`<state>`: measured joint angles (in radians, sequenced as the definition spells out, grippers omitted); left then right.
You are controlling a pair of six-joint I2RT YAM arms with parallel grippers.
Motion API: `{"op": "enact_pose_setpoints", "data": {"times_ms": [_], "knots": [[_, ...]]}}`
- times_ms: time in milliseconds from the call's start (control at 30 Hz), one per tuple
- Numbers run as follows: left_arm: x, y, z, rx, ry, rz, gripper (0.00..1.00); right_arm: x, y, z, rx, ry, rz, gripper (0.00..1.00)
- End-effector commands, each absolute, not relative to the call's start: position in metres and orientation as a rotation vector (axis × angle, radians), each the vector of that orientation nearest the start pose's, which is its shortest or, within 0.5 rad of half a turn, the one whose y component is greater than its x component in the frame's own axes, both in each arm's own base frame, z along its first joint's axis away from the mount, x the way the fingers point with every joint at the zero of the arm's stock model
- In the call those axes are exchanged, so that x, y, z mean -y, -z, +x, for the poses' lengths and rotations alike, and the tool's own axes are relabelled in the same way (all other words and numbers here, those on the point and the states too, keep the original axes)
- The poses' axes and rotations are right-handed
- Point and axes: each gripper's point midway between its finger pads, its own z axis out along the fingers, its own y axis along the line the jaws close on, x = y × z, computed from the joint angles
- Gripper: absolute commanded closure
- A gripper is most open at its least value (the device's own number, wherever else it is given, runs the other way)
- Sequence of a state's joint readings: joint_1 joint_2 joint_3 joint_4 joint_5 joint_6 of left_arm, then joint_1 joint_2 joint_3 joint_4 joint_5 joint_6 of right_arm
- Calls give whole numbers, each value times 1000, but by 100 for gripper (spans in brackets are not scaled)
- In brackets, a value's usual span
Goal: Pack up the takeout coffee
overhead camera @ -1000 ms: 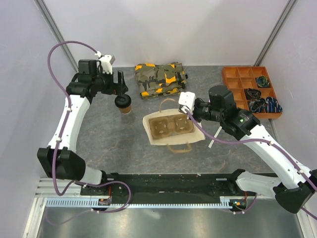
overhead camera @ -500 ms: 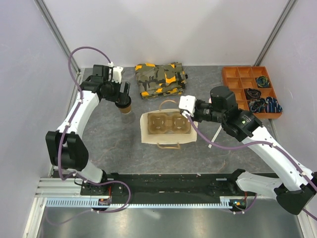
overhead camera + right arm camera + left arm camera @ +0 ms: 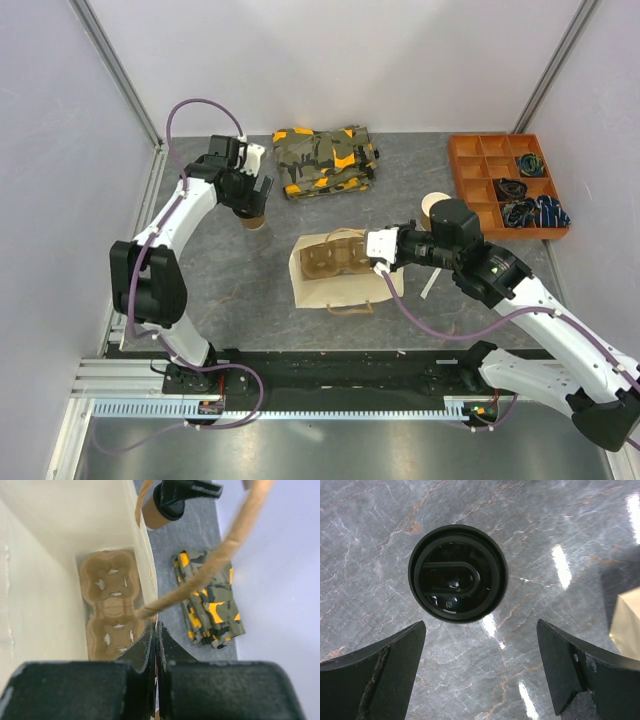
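Top external view: a second ago my left gripper (image 3: pixel 250 195) hung higher above the coffee cup (image 3: pixel 255 220). Now that arm has come down and the gripper sits directly over the cup. The cup has not moved. It stands upright on the table (image 3: pixel 220 290), left of the paper bag (image 3: pixel 330 290) and outside it.

My right gripper (image 3: pixel 380 262) is still at the bag's far right corner, and the bag has twisted a little with it. With that arm turned, I can now see an open cup (image 3: pixel 436 205) with no lid, which the arm covered before.

On the left wrist camera the jaws are spread wide and hold nothing. The black lid (image 3: pixel 457 580) shows between the two fingers (image 3: pixel 385 680), touching neither.

On the right wrist camera the jaws are clenched on the bag's wall, right by the root of the rope handle (image 3: pixel 225 545).

My count:
- one lidded cup
- one open cup
- one paper bag
- one cup carrier (image 3: pixel 335 258) with two holes, lying in the bag
- one folded camouflage cloth (image 3: pixel 325 160)
- one orange tray (image 3: pixel 470 160) at the far right
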<state>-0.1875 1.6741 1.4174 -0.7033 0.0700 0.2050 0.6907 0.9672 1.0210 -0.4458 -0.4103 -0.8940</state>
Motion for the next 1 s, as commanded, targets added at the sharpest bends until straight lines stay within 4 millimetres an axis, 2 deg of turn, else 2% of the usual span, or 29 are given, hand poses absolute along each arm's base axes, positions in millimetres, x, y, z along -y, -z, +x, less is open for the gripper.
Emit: {"op": "enact_pose_setpoints", "data": {"times_ms": [0,200,633,967], "knots": [[78,-146,426,-2425,19,558,0,-248,-317,228,-999,-209,-1512,100],[83,-146,437,-2403,37,557,0,-252,-311,220,-1000,-241,-1532,100],[86,-150,449,-2382,35,562,0,-254,-304,220,-1032,-261,-1541,100],[88,-141,447,-2402,53,572,0,-252,-304,221,-1046,-255,-1538,100]]}}
